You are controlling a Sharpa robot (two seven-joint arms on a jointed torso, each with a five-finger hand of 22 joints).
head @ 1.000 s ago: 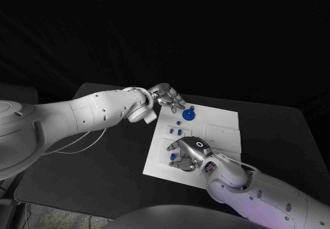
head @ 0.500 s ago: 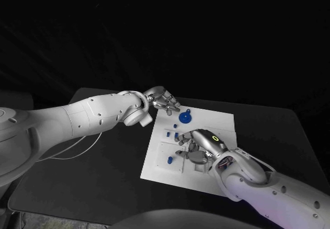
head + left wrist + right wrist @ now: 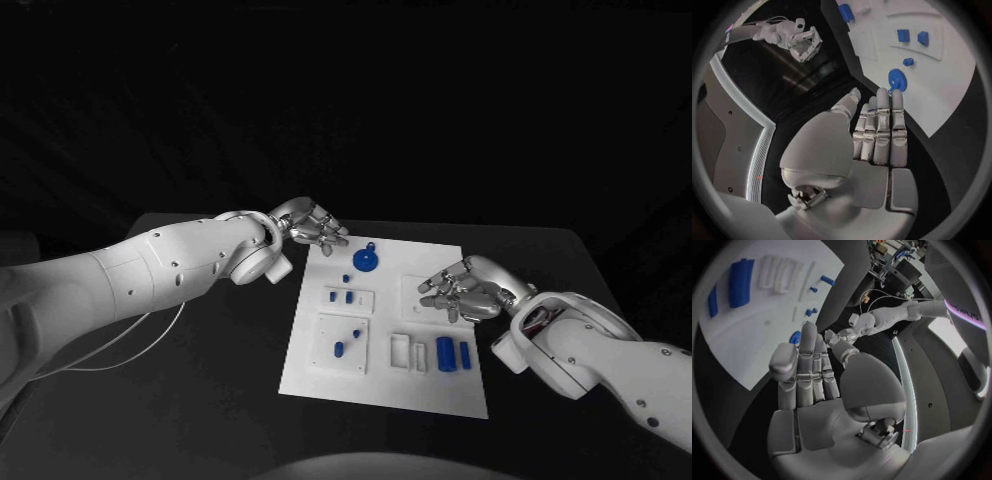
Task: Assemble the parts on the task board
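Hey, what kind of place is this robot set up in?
Probably a robotics lab or test bench. A white task board with small blue parts lies on a black table, worked by the left hand and right hand; both hold nothing.

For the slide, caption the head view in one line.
Both hands, left hand and right hand, hover open and empty over the white task board, where blue parts lie unassembled.

Two smooth white arms with small dark screw dots, each ending in a silver segmented hand: left hand [image 3: 309, 224], right hand [image 3: 466, 288]; thin pale cable [image 3: 123, 345] trails beneath the left arm.
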